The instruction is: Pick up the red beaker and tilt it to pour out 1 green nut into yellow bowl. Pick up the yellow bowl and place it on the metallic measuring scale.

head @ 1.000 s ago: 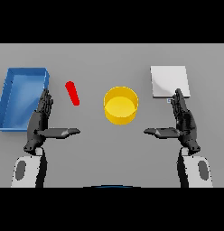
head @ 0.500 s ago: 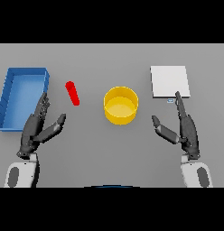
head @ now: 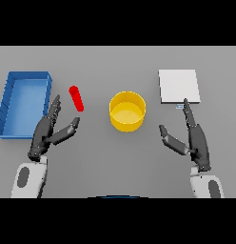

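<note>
I see my left hand (head: 46, 133) has swung toward the red beaker (head: 76, 98), right hand (head: 193, 140) near the scale (head: 179, 86), both open and empty, clear table around the yellow bowl (head: 127, 111).

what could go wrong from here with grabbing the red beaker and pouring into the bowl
The red beaker stands upright on the grey table, and the open left robot hand just below it may nudge or tip it instead of closing around it.

The blue tray sits close on the left, leaving little room on that side.

The right robot hand has a fingertip near the metallic scale and might push it.
</note>
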Robot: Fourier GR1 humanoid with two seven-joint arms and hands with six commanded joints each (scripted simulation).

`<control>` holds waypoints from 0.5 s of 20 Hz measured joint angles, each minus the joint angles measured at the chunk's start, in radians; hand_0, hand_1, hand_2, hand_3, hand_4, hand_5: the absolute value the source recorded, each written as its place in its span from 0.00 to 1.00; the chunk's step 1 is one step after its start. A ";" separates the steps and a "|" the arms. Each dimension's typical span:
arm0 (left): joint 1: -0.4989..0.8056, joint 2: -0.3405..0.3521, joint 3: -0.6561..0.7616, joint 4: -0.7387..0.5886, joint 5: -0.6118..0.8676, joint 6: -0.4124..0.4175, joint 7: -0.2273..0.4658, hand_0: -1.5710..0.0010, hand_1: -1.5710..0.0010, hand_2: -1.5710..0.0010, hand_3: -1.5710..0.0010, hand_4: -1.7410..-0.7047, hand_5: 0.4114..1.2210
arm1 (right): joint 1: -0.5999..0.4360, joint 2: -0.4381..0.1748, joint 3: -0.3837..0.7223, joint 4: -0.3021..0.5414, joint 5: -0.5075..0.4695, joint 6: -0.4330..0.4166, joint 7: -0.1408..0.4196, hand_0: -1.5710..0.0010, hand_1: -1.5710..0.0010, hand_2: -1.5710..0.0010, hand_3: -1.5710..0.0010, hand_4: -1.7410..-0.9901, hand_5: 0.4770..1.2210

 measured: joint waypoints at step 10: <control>-0.243 -0.006 0.056 0.319 -0.034 0.036 -0.084 1.00 1.00 1.00 1.00 0.45 0.33 | -0.011 0.003 -0.005 0.021 -0.011 0.007 -0.003 1.00 1.00 1.00 1.00 0.63 0.21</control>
